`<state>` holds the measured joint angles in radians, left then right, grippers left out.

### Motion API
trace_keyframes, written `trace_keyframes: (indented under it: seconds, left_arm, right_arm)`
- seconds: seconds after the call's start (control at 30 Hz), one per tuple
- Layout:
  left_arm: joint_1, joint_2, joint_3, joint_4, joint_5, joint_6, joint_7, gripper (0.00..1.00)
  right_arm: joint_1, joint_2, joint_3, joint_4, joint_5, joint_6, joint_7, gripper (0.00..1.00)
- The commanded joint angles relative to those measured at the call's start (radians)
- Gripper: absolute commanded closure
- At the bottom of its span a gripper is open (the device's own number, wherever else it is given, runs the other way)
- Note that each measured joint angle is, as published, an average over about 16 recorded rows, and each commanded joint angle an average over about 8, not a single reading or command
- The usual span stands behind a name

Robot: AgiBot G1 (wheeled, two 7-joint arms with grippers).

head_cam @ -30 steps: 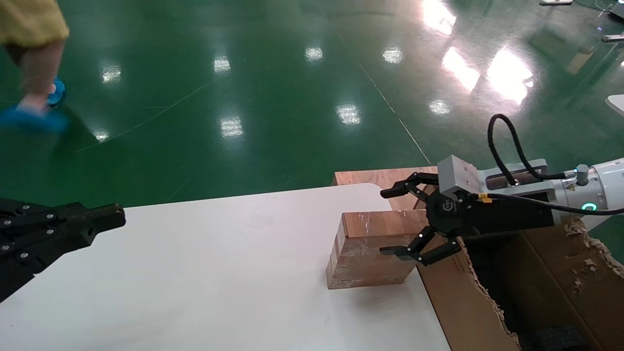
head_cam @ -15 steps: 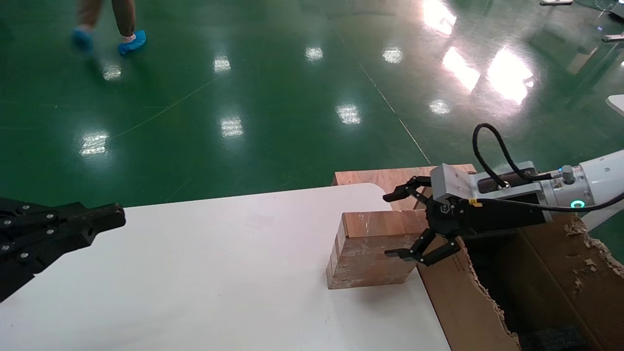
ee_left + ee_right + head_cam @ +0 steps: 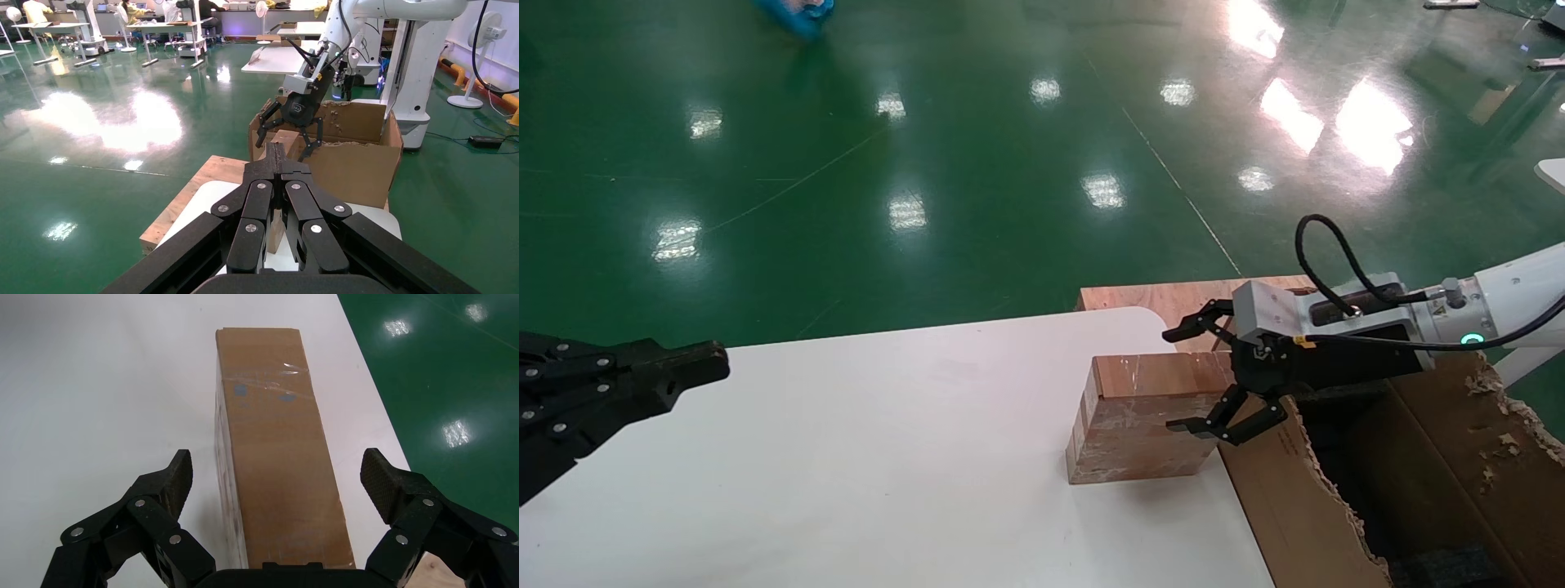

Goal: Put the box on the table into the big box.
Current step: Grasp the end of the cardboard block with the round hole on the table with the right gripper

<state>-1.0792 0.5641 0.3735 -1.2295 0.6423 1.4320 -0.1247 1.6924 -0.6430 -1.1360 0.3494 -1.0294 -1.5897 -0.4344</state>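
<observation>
The box is a small brown cuboid lying on the white table near its right edge. My right gripper is open. Its fingers stand on either side of the box's right end and touch nothing. The right wrist view looks along the box, which sits between the wide-apart fingers of that gripper. The big box, a torn brown carton, stands just right of the table, under the right arm. My left gripper is shut and parked at the table's left side.
A light brown wooden board lies behind the table's rounded corner. Green glossy floor surrounds the table. The left wrist view shows the left gripper, the carton, and another robot and desks far behind.
The right arm's wrist has risen a little and shifted slightly left, with the gripper still open astride the box. The box has not moved. A person in the background walked away.
</observation>
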Motion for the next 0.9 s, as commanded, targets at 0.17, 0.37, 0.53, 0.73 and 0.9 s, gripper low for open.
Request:
trace_keyframes:
  seconds: [0.17, 0.37, 0.53, 0.73, 0.9]
  left_arm:
    - [0.000, 0.000, 0.000, 0.000, 0.000, 0.000, 0.000, 0.00]
    - [0.000, 0.000, 0.000, 0.000, 0.000, 0.000, 0.000, 0.00]
    - [0.000, 0.000, 0.000, 0.000, 0.000, 0.000, 0.000, 0.00]
    - [0.000, 0.000, 0.000, 0.000, 0.000, 0.000, 0.000, 0.00]
    - [0.000, 0.000, 0.000, 0.000, 0.000, 0.000, 0.000, 0.00]
  right_arm:
    - [0.004, -0.006, -0.012, -0.014, 0.007, -0.001, -0.002, 0.57]
    - [0.004, -0.004, -0.009, -0.010, 0.006, -0.001, -0.003, 1.00]
    - [0.004, -0.003, -0.007, -0.007, 0.005, -0.001, -0.003, 1.00]
    - [0.002, -0.003, -0.006, -0.006, 0.003, -0.001, -0.003, 1.00]
    - [0.002, -0.002, -0.005, -0.005, 0.002, -0.001, -0.004, 1.00]
